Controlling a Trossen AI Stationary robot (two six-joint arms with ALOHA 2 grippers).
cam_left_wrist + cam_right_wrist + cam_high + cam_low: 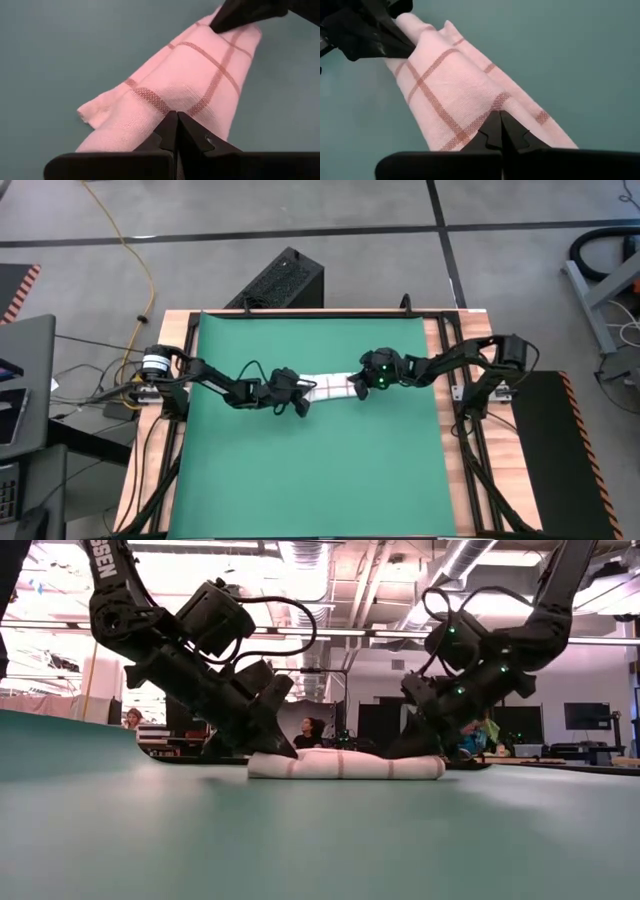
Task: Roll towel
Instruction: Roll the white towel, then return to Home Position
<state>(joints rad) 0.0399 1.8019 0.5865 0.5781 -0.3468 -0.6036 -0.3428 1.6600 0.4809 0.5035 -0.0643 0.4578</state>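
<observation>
The towel (328, 387) lay as a narrow roll at the centre of the mat (320, 480). The left gripper (298, 406) and right gripper (356, 387), both clenched with nothing between their jaws, pressed its ends. Rolling looked nearly finished; next probably called for a last tuck, then lifting clear.

I see both arms reaching inward from opposite table edges, elbows bent, wrists angled down toward the middle. Left pincer (300, 406) is low, its two fingers (170, 131) pressed together, tips meeting in a point. Right pincer (355, 386) faces it from the other side, equally low, its fingers (501, 127) likewise closed tip to tip. The two pincers sit near each other, apart.
</observation>
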